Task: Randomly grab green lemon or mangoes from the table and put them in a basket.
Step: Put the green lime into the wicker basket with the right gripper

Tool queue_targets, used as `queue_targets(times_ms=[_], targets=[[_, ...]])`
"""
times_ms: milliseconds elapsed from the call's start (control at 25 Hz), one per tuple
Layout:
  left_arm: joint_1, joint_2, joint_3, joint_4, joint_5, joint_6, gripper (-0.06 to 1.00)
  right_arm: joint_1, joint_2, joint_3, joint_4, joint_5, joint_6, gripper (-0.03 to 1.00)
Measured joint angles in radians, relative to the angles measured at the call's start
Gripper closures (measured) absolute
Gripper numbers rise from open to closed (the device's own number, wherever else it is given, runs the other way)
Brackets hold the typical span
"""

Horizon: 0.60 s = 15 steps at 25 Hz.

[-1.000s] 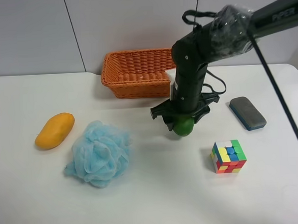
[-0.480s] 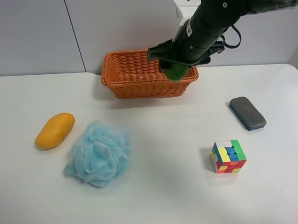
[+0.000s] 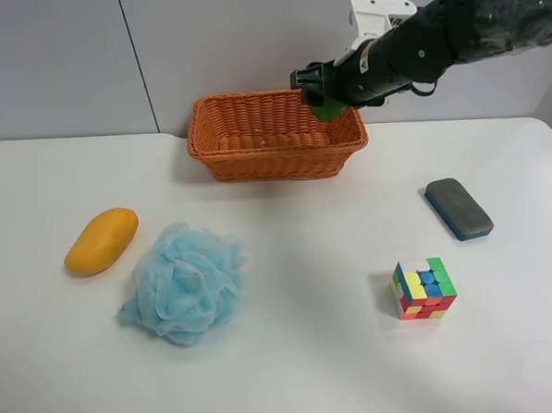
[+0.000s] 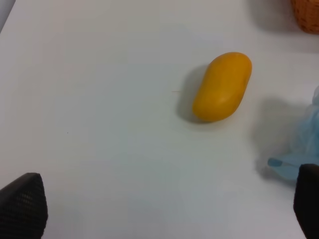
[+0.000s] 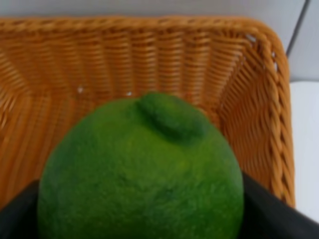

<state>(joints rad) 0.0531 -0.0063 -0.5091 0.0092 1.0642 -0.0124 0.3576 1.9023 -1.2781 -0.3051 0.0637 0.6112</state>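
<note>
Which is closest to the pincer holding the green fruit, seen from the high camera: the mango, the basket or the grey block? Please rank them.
1. Basket: right under the pincer and its lemon.
2. Grey block: toward the high view's right, nearer the camera.
3. Mango: far off at the high view's left.

Woven wicker basket (image 3: 274, 160); smooth mango (image 3: 101, 241); fluffy pouf (image 3: 183, 281).

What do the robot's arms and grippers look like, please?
The right arm is black with rounded segments, partly wrapped in clear glossy film, with a white boxy block near the wrist and a thin black cable looping beside it. The right gripper is black. The left gripper shows only dark, finely textured jaws with rounded tips.
</note>
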Motion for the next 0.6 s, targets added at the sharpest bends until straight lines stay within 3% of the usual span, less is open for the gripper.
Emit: queue_targets(times_ms=[200,600], targets=[[0.0,0.0,0.0,0.0,0.0,0.0,-0.05,-0.021,0.1,-0.006,-0.002,-0.121,-0.022,0.31],[0.0,0.0,0.0,0.0,0.0,0.0,-0.05,-0.024,0.169,-0.08,-0.002,-0.089,-0.073,0.31]])
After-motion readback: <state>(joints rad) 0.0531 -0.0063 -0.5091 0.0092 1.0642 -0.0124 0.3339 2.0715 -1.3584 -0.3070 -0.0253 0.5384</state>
